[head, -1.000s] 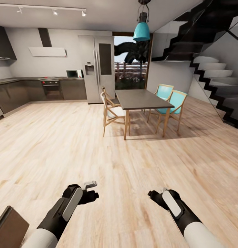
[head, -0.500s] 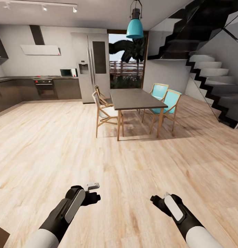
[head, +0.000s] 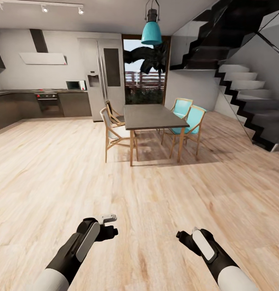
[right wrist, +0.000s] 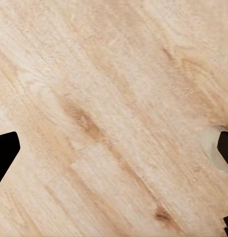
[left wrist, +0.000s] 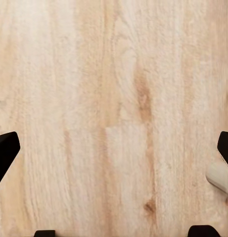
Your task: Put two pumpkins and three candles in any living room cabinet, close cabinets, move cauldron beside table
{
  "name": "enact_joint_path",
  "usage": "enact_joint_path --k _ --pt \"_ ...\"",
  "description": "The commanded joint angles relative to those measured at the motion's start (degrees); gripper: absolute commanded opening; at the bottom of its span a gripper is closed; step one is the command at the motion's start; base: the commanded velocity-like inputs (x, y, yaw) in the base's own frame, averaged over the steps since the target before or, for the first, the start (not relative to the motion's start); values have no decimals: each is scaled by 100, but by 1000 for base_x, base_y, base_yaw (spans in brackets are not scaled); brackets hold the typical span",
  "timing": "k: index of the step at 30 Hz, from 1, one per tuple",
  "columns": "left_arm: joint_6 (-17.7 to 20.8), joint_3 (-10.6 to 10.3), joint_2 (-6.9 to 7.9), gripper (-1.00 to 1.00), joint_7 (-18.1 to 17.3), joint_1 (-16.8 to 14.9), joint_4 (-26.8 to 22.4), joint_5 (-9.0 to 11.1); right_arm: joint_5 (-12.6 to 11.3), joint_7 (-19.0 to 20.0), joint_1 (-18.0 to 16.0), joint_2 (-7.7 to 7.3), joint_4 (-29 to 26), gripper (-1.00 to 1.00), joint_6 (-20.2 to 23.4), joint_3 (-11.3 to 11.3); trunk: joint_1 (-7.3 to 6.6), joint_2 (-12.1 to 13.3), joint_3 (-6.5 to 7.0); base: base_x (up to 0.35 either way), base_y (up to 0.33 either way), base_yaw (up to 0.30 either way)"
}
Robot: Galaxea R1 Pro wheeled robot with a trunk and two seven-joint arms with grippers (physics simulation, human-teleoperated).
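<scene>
The view from the robot's head has swung a little to the right over the last second: the dining table (head: 149, 116) and kitchen now sit further left in the picture, and a dark brown corner that showed low at the left edge has gone from sight. Since the whole picture shifted together, this is the robot turning (the furniture itself has not moved). Both arms hang low in front, much as before.

The left claw (head: 108, 226) and the right claw (head: 183, 235) hover above bare pale wood floor (head: 155, 194). In each wrist view the finger tips (left wrist: 5, 153) (right wrist: 5, 148) sit at opposite edges with only floorboards between them, so both claws are spread apart and hold nothing.

None of the task's things can be seen here: no pumpkin, candle, cauldron, low cabinet or coffee table. Ahead lies a dining area and kitchen, so my guess is the robot is on its way, looking for the living room, and the sorting has yet to show any result from this spot.

Counted: one dark-topped dining table; four chairs around it, two with turquoise backs (head: 187, 117) and two pale wooden ones (head: 111, 129); one turquoise hanging lamp (head: 151, 32); one tall fridge (head: 101, 76); one staircase (head: 252, 101) at the right.
</scene>
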Motion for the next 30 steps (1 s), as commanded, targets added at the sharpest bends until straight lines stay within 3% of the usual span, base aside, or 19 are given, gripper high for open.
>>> enact_joint_path --k 1,12,18,25,30 --pt "1 0 0 100 0 0 0 3 1 0 0 0 36 100 1 2 0 0 0 -81 -326 0" --pt "2 0 0 100 -2 0 -1 6 18 -40 0 51 226 100 -37 54 0 0 0 -92 -276 0" --pt "2 3 0 100 -7 0 -13 9 62 -727 2 128 252 100 -5 98 0 0 0 28 -131 0" --pt "-2 18 7 100 -9 0 -17 7 112 -900 7 232 863 100 -34 707 66 -120 -54 1 -7 0" --pt "-6 33 10 100 -7 0 -25 3 122 -904 8 252 938 100 -4 793 110 -201 -90 0 0 0"
